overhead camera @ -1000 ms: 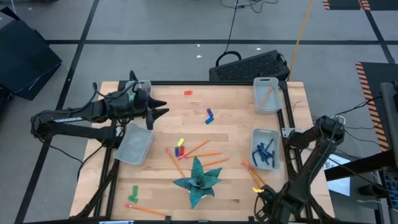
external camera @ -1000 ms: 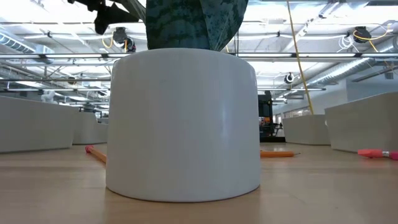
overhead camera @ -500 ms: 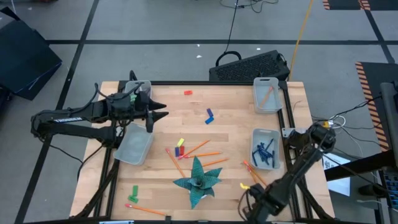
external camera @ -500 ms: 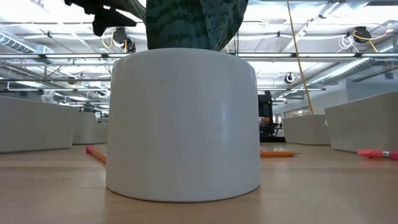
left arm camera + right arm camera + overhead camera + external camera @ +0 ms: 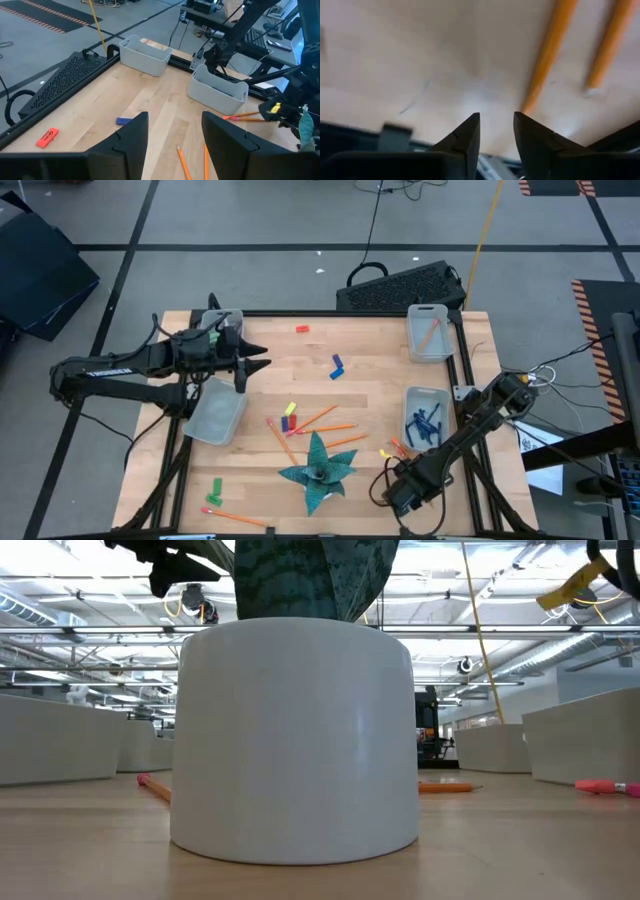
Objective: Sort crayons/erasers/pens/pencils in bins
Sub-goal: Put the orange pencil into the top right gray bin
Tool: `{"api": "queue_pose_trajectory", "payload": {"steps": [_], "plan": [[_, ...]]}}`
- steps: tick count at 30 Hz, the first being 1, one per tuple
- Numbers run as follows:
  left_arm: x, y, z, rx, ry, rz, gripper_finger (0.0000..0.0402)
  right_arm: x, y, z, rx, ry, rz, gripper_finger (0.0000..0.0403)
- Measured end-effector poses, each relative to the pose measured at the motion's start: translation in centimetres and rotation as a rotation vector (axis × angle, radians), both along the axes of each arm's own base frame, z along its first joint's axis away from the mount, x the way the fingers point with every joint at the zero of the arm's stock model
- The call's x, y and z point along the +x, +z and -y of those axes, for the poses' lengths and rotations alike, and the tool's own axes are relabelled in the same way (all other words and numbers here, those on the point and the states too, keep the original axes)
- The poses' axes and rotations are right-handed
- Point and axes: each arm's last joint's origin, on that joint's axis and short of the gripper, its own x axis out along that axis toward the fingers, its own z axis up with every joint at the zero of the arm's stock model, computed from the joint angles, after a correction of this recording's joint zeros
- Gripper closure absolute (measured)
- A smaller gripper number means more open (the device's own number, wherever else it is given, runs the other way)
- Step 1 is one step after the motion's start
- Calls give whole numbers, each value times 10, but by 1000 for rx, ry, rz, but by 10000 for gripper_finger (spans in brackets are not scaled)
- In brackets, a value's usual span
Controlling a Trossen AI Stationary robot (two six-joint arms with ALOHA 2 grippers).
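Your right gripper (image 5: 396, 483) hangs low over the near right part of the table (image 5: 380, 380), close to the two orange pencils (image 5: 547, 55) lying side by side just short of the pen bin (image 5: 447, 442). In the right wrist view its jaws stand only a narrow gap apart with bare wood showing between them, so you hold nothing there. A small yellow piece (image 5: 385, 453) sits right by the gripper, and I cannot tell whether it is attached to it.

The step in hand looks like picking up one of these pencils. The nearer one runs off to one side of the jaw line, so shift across until it lies between the fingers. Widen the gap before you go down, because the present opening leaves little margin. Grip near the pencil's middle so it does not swing, and keep the fingers crosswise to it so you do not catch its neighbour. Its likely home is the far right bin (image 5: 428, 308), which already holds an orange pencil.

Your left gripper (image 5: 258, 363) waits over the far left of the table, jaws about half open and empty
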Motion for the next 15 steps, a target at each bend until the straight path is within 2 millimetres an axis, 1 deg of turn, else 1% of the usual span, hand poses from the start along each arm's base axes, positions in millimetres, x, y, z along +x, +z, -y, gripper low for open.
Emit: {"api": "queue_pose_trajectory", "payload": {"steps": [7, 11, 15], "plan": [[0, 0, 0, 4, -1, -1, 215, -15, -10, 13, 9, 7, -48, 289], [0, 0, 0, 4, -1, -2, 215, -16, -20, 13, 69, 28, 15, 289], [0, 0, 0, 4, -1, -2, 215, -19, -28, 16, 89, -50, -2, 293]]}}
